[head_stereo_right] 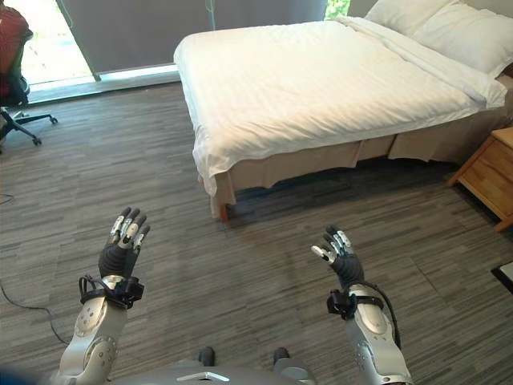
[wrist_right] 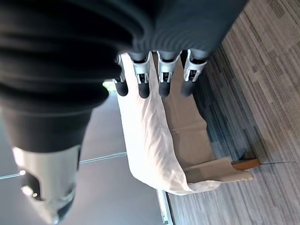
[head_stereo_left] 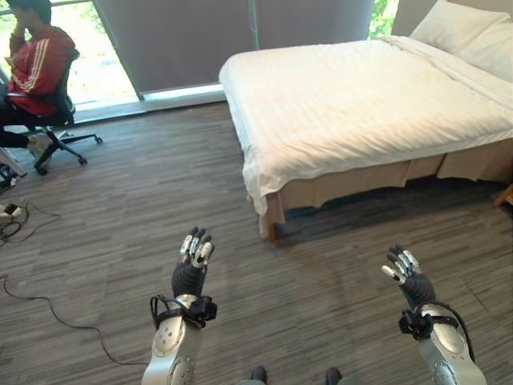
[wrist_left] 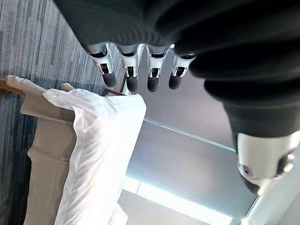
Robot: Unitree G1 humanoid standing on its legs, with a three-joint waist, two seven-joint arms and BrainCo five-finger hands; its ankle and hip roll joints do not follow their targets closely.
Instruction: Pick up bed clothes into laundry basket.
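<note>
Bedclothes, a white sheet and pillows, lie spread over the bed ahead of me and toward my right, well apart from both my hands. At far left a person sits on an office chair. My left hand hangs above the grey floor, fingers loose and holding nothing. My right hand is raised likewise, fingers relaxed, empty. A wooden nightstand stands at far right.
</note>
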